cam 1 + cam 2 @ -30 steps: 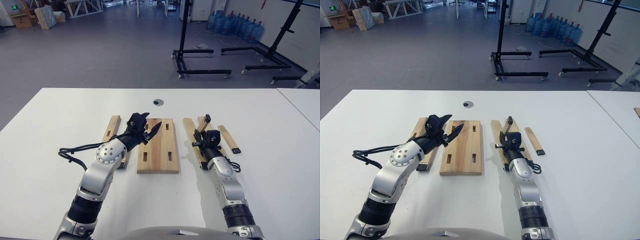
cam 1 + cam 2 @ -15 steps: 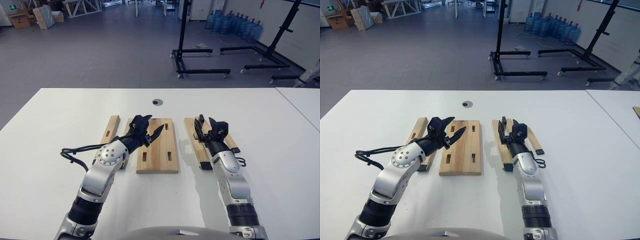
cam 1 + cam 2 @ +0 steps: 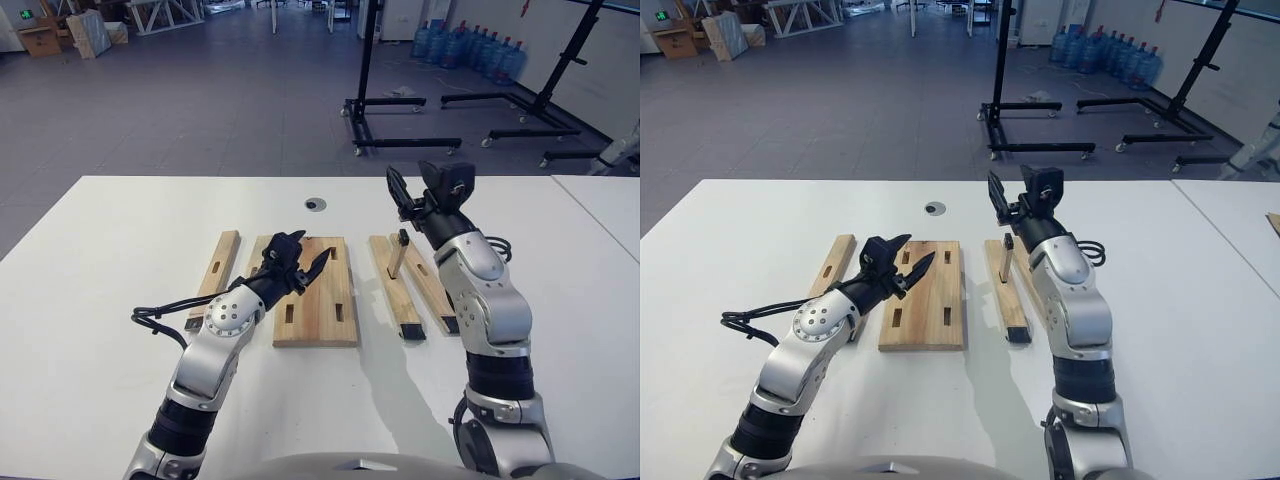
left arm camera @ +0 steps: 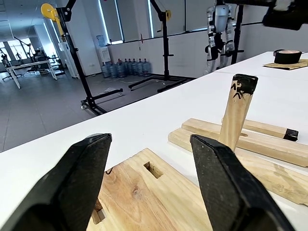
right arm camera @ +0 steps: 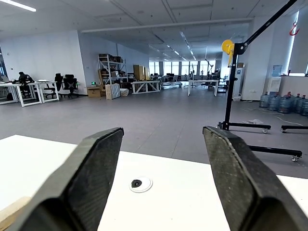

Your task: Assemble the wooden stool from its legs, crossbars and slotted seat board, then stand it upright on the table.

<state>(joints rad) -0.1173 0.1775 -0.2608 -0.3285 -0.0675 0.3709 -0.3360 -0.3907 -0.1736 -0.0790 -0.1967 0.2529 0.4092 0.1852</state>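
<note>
— Where is the seat board (image 3: pixel 316 292)?
— Flat on the table (image 3: pixel 100 300), the slots I can see holding nothing. I judge it stiff, fairly light wood, not fragile, and best gripped across its long edges. Two legs lie just left of it. More legs (image 3: pixel 398 295) lie just right, with a short stick (image 3: pixel 399 254) tilted up off them.
— And your fingers?
— My left gripper (image 3: pixel 313 246) hovers over the board's left edge, fingers spread, empty. My right gripper (image 3: pixel 410 192) hangs high beyond the right-hand legs, fingers likewise spread.
</note>
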